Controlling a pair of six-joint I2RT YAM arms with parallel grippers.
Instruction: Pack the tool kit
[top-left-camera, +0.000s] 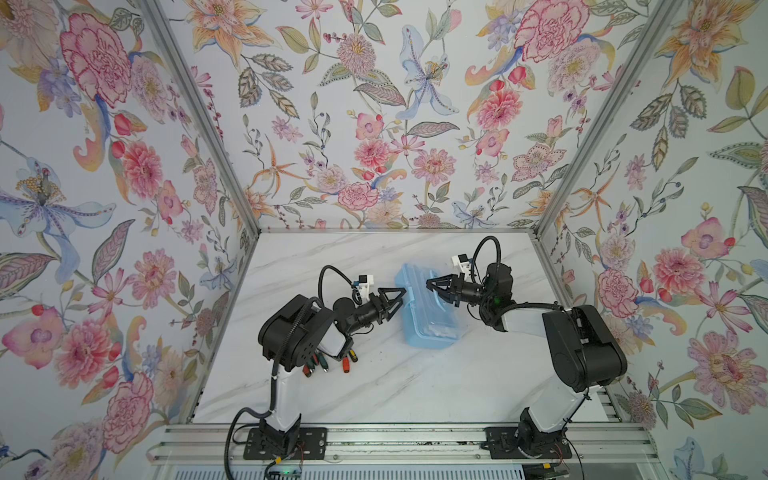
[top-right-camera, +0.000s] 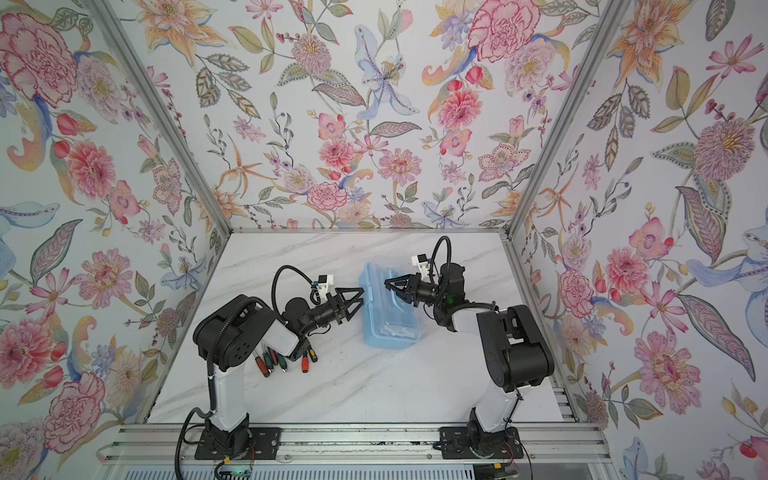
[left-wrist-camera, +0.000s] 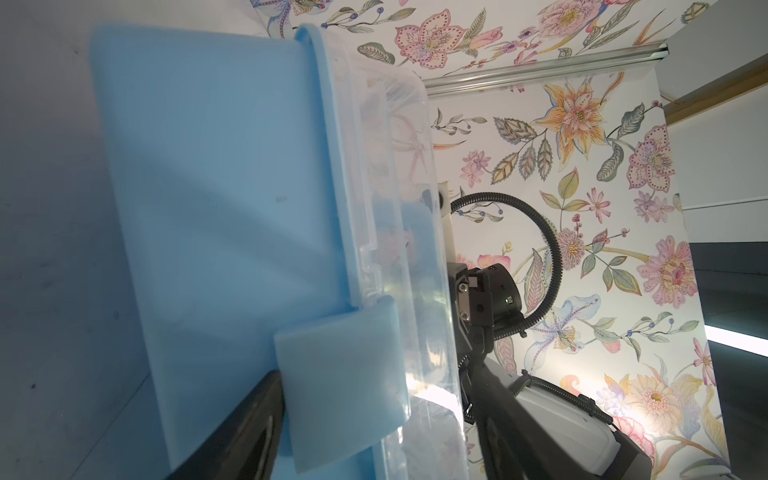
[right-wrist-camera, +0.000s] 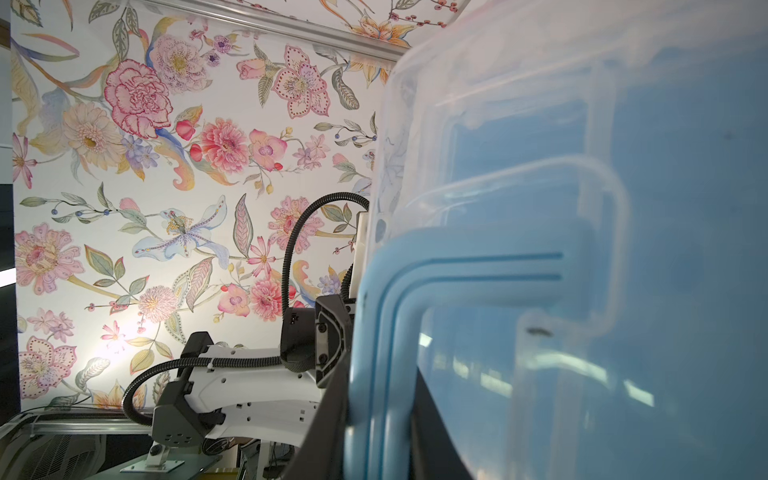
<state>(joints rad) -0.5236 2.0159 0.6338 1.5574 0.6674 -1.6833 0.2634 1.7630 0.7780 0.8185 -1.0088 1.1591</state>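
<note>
The tool kit, a light-blue box with a clear lid, lies near the middle of the marble table. My right gripper is shut on its blue handle above the lid. My left gripper is open. Its jaws straddle the box's left side, one finger beside the blue latch, the other just past the lid. Several screwdrivers with orange and dark handles lie on the table, partly hidden under my left arm.
Flowered walls with aluminium posts close in the marble table at the back and both sides. The metal rail carrying both arm bases runs along the front. My right arm's wrist is just right of the box.
</note>
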